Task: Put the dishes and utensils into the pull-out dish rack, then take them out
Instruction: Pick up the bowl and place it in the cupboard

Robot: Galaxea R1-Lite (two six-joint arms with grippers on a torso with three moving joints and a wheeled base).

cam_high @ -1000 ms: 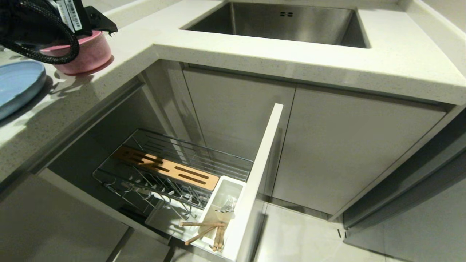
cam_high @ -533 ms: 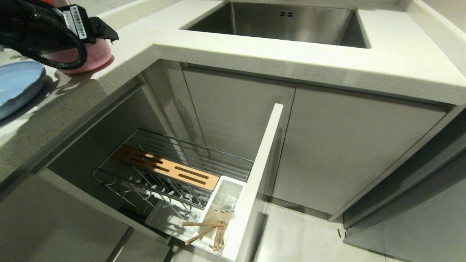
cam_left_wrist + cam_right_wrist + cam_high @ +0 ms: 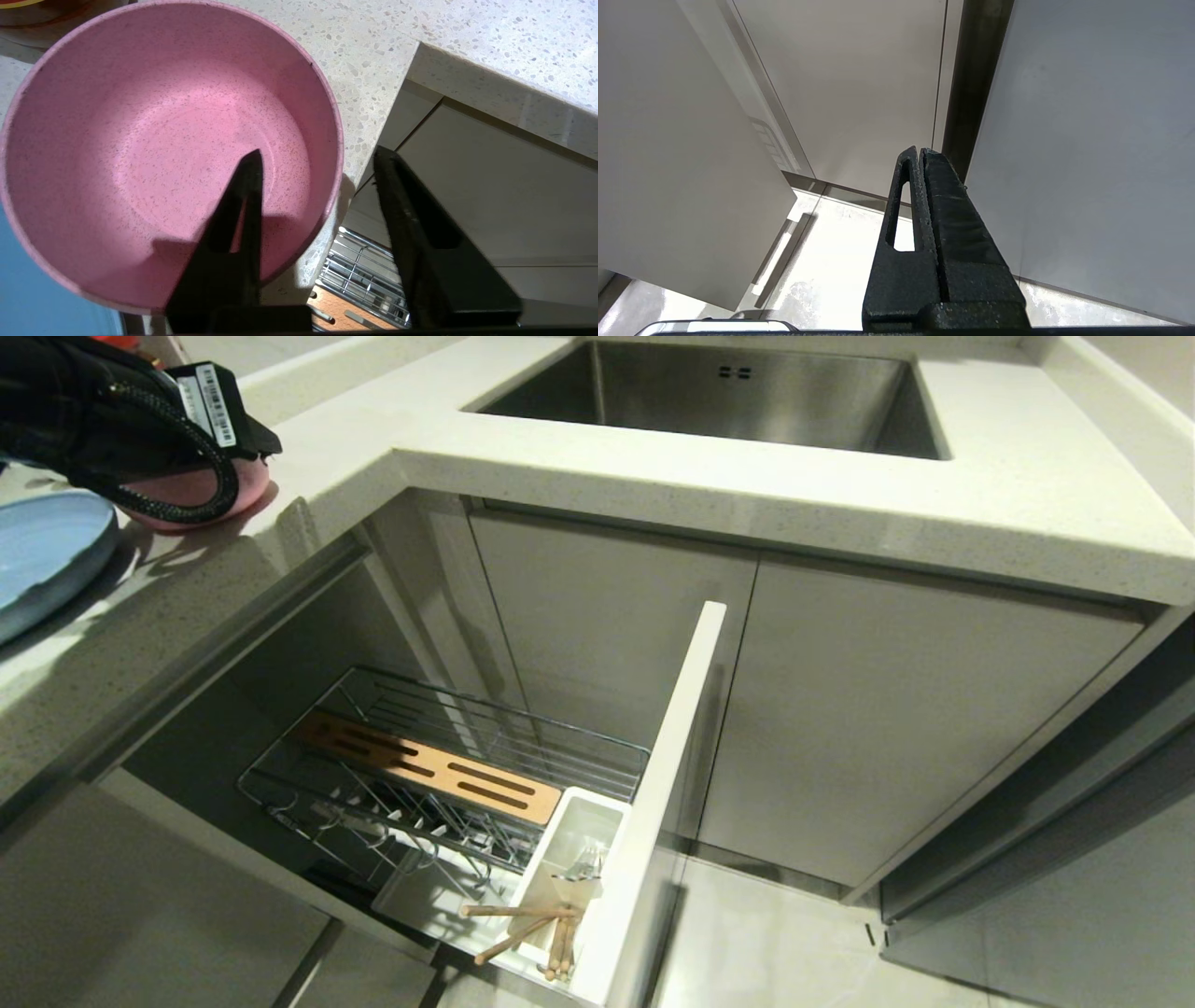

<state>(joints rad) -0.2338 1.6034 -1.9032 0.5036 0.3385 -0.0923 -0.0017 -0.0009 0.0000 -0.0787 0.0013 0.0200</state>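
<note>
Pink and matte, the bowl (image 3: pixel 154 144) sits on the speckled pale worktop (image 3: pixel 653 476) at its corner edge, just beside the light-blue plate (image 3: pixel 42 555) on our left. Our left hand (image 3: pixel 317 163) hangs over the bowl with its two black fingers (image 3: pixel 243 205) straddling the near rim: one finger is inside the bowl, the other outside, with a clear gap on either side of the wall, so the hand is spread and pinches nothing. Below the worktop, the pull-out dish rack (image 3: pixel 448 775) stands drawn out, its chrome wire basket carrying a slotted wooden board (image 3: pixel 429 767). At the front of the rack, against the white cabinet front (image 3: pixel 663 784), a white plastic bin (image 3: pixel 569 859) holds wooden chopsticks (image 3: pixel 527 924) and silver cutlery (image 3: pixel 583 868). A steel sink (image 3: pixel 728 392) is set into the worktop farther back. Our right hand (image 3: pixel 920 154) hangs low beside grey cabinet doors above the floor, its fingers pressed together and holding nothing.
</note>
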